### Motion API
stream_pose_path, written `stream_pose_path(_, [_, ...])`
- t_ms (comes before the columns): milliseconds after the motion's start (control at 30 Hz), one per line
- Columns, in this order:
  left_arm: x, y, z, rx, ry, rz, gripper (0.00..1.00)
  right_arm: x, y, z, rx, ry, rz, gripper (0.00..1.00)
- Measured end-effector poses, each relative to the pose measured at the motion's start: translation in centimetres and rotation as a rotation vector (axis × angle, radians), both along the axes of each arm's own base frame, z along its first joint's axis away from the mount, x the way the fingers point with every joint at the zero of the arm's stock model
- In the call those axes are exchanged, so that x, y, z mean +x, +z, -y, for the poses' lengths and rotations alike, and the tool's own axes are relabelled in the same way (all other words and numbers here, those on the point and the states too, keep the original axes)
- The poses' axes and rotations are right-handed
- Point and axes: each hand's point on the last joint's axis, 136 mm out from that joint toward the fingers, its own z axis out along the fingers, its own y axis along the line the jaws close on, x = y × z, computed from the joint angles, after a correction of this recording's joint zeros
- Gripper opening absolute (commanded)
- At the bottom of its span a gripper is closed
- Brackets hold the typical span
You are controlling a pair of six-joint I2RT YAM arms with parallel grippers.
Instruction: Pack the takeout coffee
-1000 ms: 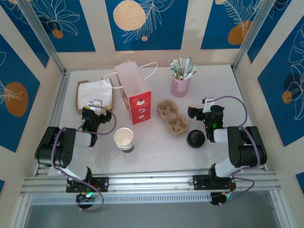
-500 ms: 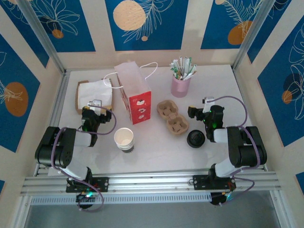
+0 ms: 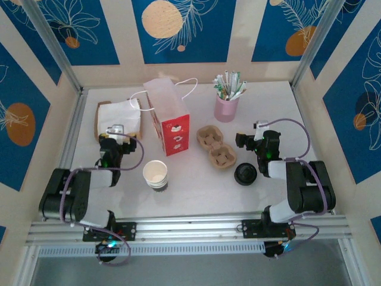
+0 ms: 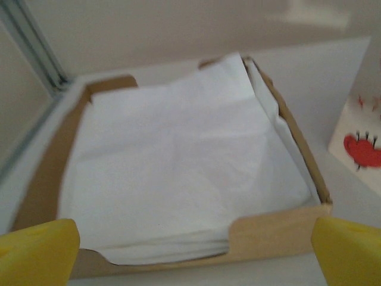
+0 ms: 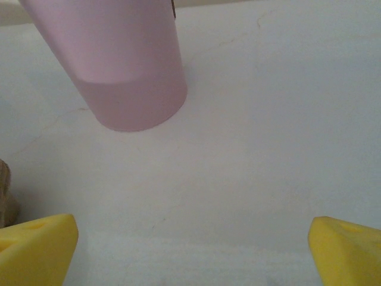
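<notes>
The takeout coffee cup (image 3: 156, 174) stands open on the table's near left, white inside with a dark band, and has no lid on it. A flat black lid (image 3: 245, 174) lies apart from it on the right. The red-and-white bag (image 3: 170, 121) stands upright behind the cup. My left gripper (image 3: 116, 134) is open, left of the bag, facing a cardboard tray of white napkins (image 4: 178, 167); its yellow fingertips (image 4: 36, 253) are wide apart with nothing between them. My right gripper (image 3: 252, 136) is open over bare table, pointing at the pink cup (image 5: 122, 65).
The pink cup of sticks (image 3: 227, 102) stands at the back right. A brown pulp cup carrier (image 3: 215, 146) lies between the bag and my right gripper. The napkin tray (image 3: 99, 122) sits at the back left. Walls close in on three sides.
My left arm has shifted a little left and forward toward the napkin tray. The right arm and all objects stay where they were.
</notes>
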Motion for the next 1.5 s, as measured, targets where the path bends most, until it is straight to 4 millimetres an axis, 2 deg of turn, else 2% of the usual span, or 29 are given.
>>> stream_pose_path(233, [-2.3, 5.1, -0.8, -0.051, 0.046, 0.117, 1.0, -0.6, 5.2, -1.2, -0.01, 0.013, 0.067, 0.99])
stream_pose_path(333, [-3.4, 7.1, -0.9, -0.107, 0.055, 0.142, 1.0, -1.1, 8.7, -1.9, 0.014, 0.024, 0.108, 0.99])
stream_pose_path(500, [-5.4, 12.2, -0.1, -0.272, 0.023, 0.193, 1.0, -3.2, 15.0, -3.7, 0.112, 0.049, 0.174, 0.99])
stream_pose_path(633, [-7.7, 16.3, 0.6, -0.412, -0.012, 0.204, 1.0, -5.3, 18.5, -5.1, 0.206, 0.08, 0.127, 0.99])
stream_pose_path(700, [-9.5, 18.2, 0.9, -0.473, -0.029, 0.2, 1.0, -6.4, 20.2, -5.8, 0.249, 0.096, 0.09, 0.99])
stream_pose_path(767, [-11.4, 19.2, 1.2, -0.517, -0.045, 0.189, 1.0, -7.4, 20.9, -6.1, 0.274, 0.106, 0.052, 0.99])
stream_pose_path(900, [-15.0, 19.5, 1.9, -0.569, -0.099, 0.158, 1.0, -9.2, 19.9, -6.2, 0.322, 0.104, -0.065, 0.99])
stream_pose_path(1000, [-16.6, 18.2, 2.6, -0.594, -0.127, 0.1, 1.0, -10.1, 18.1, -5.7, 0.368, 0.082, -0.169, 0.99])
stream_pose_path(1100, [-17.3, 17.1, 2.9, -0.641, -0.132, 0.059, 1.0, -10.6, 17.1, -5.1, 0.414, 0.064, -0.229, 0.99])
stream_pose_path(1200, [-17.3, 15.8, 3.2, -0.699, -0.119, 0.021, 1.0, -10.6, 16.4, -5.4, 0.445, 0.083, -0.275, 1.0])
stream_pose_path(1267, [-17.0, 14.8, 3.5, -0.728, -0.118, -0.017, 1.0, -10.6, 15.8, -6.0, 0.457, 0.105, -0.31, 0.96])
stream_pose_path(1400, [-15.6, 12.6, 4.8, -0.761, -0.127, -0.147, 1.0, -11.2, 14.4, -7.7, 0.456, 0.165, -0.391, 0.82])
stream_pose_path(1500, [-14.6, 10.4, 5.6, -0.772, -0.123, -0.261, 0.97, -12.3, 13.3, -10.4, 0.42, 0.25, -0.46, 0.69])
